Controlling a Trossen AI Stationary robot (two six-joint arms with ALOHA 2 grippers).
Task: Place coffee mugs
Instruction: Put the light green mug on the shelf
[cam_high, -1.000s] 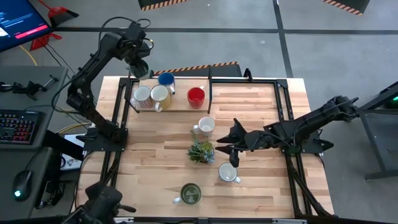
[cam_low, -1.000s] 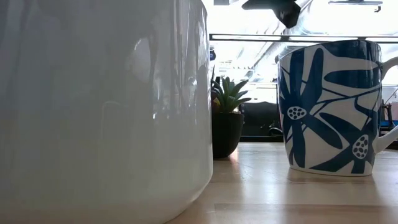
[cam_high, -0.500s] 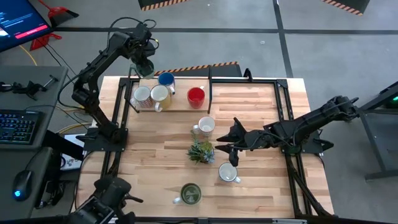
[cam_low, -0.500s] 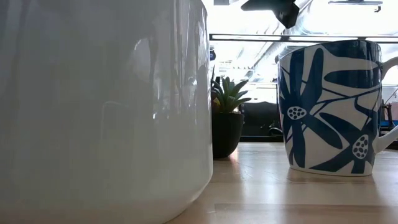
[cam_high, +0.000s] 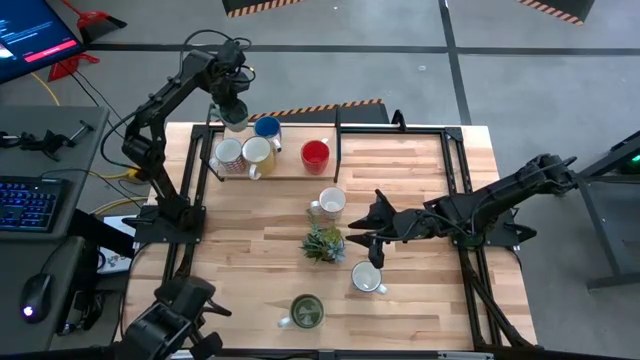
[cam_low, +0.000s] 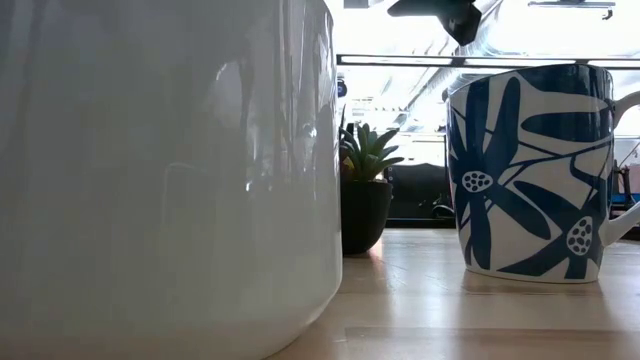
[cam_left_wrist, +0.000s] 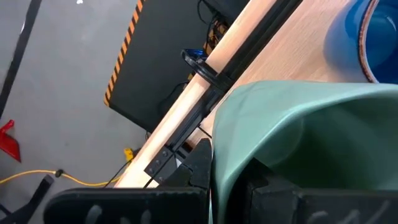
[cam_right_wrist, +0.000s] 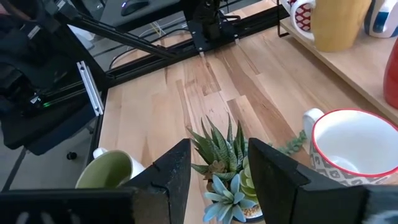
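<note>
Teal mug is clamped in my left gripper, up in the air over the table's far-left corner, just behind the raised wooden shelf. From the left wrist view I see the blue mug close beside it and the table's black rail under it, so little slack there.

On the shelf: a patterned white mug, a cream mug, the blue one behind them, the red mug further right. Shelf space left of the red mug looks open.

Mid-table: a white mug, then the spiky plant right below it, another white mug, the olive mug near the front edge. My right gripper hangs just right of the plant, fingers apart, holding nothing.

Right half of the table is mostly bare wood. Low view is mostly blocked by a white mug close up, with a blue-flowered mug beside it. Grey floor and a hazard-striped mat lie behind the table.
</note>
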